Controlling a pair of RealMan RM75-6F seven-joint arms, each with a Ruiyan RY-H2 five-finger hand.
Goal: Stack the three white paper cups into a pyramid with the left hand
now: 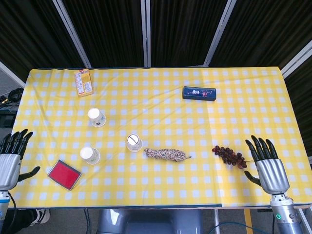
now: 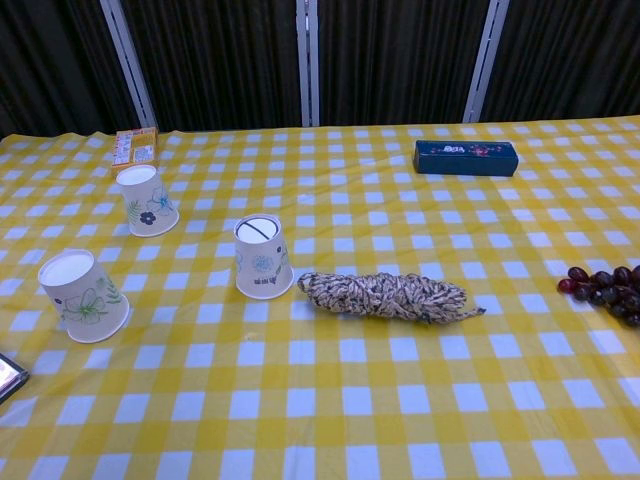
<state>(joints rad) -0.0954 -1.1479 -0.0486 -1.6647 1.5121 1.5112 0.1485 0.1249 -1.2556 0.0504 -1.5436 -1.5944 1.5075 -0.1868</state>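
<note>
Three separate cups [image 1: 96,117] mid-table, left hand [image 1: 13,155] apparently off its edge

Light was bright and even in both views, seemingly from overhead. The yellow checked cloth [image 1: 161,112] showed no glare, only soft creases. Shadows were faint and short: a thin one hugged each cup [image 2: 262,257] and the rope bundle [image 2: 385,296] in the chest view. The backdrop behind the table stayed very dark, almost black, with pale frame bars [image 1: 145,31] standing out sharply. Focus was fair across the table in both views; small print on the orange packet [image 1: 83,83] and the dark box [image 2: 466,156] was too soft to read. The head view bowed slightly at its edges, the far table edge curving.
</note>
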